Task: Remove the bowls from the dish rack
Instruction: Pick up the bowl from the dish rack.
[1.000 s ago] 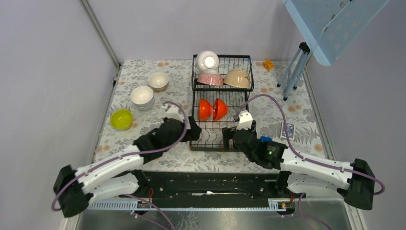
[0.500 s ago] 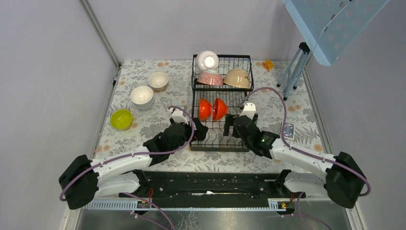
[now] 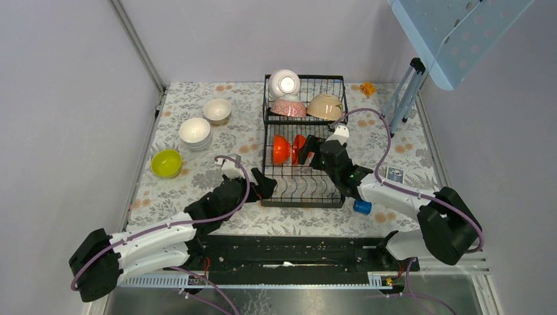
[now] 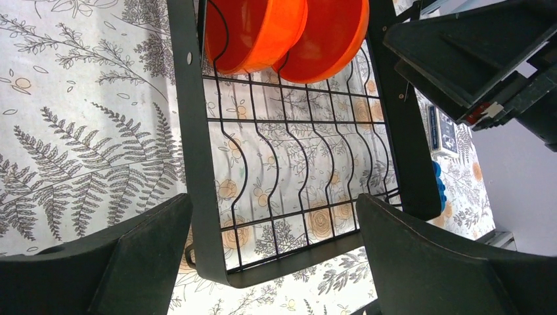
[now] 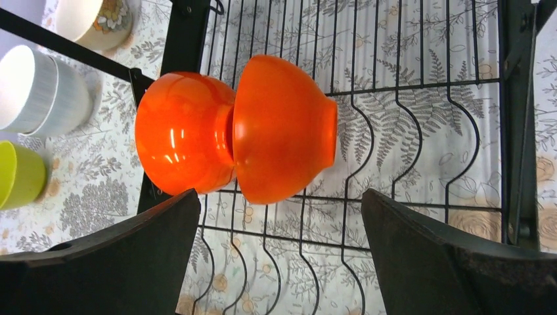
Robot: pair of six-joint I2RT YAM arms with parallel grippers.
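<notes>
The black wire dish rack [image 3: 297, 203] stands mid-table. Its upper basket holds a white bowl [image 3: 284, 83], a pink-patterned bowl [image 3: 288, 107] and a beige bowl [image 3: 326, 107]. Two orange bowls [image 3: 282, 149] stand on edge in the lower tray, seen close in the right wrist view [image 5: 282, 128]. My right gripper [image 3: 307, 152] hangs open just right of them, its fingers [image 5: 420, 262] either side of empty wire. My left gripper [image 3: 263, 186] is open at the rack's front-left corner [image 4: 197, 216], holding nothing. A cream bowl [image 3: 217, 110], stacked white bowls [image 3: 195, 132] and a yellow-green bowl [image 3: 166, 163] sit on the table at left.
A small blue toy block [image 3: 362, 207] lies by the rack's front-right corner, a dark card [image 3: 394, 174] beyond it. A small orange object [image 3: 368, 88] sits at the back right near the legs of a pale blue stand [image 3: 404, 98]. Walls close in left and back.
My right gripper has moved forward over the lower tray up to the orange bowls, uncovering the blue block. My left gripper has stayed nearly in place at the rack's corner.
</notes>
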